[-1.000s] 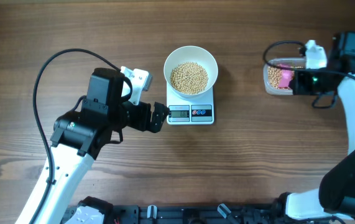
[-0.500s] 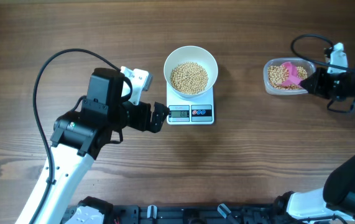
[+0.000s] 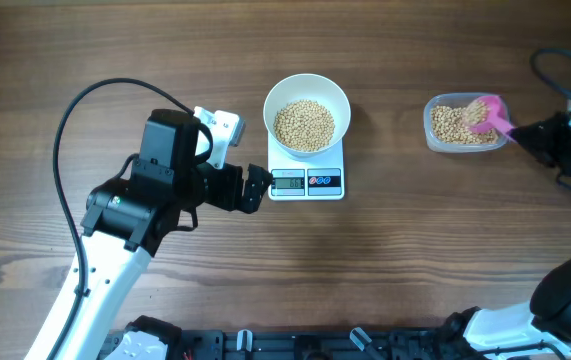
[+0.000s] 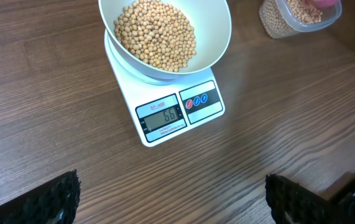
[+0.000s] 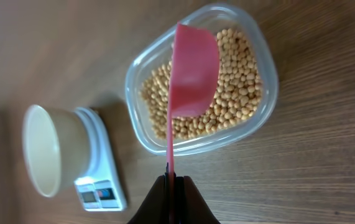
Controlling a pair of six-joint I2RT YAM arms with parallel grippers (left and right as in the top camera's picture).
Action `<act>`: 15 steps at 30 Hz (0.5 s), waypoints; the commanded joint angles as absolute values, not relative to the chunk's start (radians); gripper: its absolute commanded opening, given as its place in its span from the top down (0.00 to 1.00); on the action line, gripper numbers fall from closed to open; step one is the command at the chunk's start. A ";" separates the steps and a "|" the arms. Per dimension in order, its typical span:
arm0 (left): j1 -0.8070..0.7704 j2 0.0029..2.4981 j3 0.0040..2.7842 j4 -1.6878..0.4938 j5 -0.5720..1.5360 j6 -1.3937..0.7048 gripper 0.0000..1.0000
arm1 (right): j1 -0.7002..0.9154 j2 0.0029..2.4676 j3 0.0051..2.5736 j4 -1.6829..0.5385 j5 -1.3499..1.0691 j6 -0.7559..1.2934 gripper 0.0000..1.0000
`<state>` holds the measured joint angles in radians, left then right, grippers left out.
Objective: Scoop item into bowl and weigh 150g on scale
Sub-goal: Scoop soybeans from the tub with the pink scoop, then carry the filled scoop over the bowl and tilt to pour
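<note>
The white bowl [image 3: 269,110] stands on the small white scale [image 3: 305,183] with a heap of tan beans [image 3: 303,124] inside. My left gripper [image 3: 256,188] rests open just left of the scale's front; from its wrist camera its fingers [image 4: 56,200] flank bare wood below the scale [image 4: 177,112] and bowl [image 4: 218,32]. My right gripper [image 5: 172,182] is shut on the handle of a pink scoop [image 5: 193,70], whose cup hangs over the clear tub [image 5: 265,93] of beans [image 5: 239,93]. Overhead, that gripper [image 3: 520,134] sits right of the tub [image 3: 437,130].
The scale's display [image 4: 162,116] is lit, with three round buttons [image 4: 196,101] beside it. A black cable [image 3: 75,120] loops over the left arm. The right arm reaches in from the table's right edge.
My right arm has drawn back to the right, carrying the pink scoop from the middle of the tub to its right end. The left arm, bowl and scale have stayed put.
</note>
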<state>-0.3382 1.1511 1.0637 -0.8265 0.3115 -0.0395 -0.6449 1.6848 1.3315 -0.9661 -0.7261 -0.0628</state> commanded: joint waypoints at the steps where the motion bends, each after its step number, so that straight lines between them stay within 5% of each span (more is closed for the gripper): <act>1: -0.332 1.145 1.064 -0.827 0.321 -0.045 0.00 | -0.704 1.695 1.327 -0.982 -0.920 -0.046 0.96; 15: -0.332 1.145 1.064 -0.827 0.320 -0.045 0.00 | -0.785 1.695 1.327 -1.057 -1.258 -0.088 0.96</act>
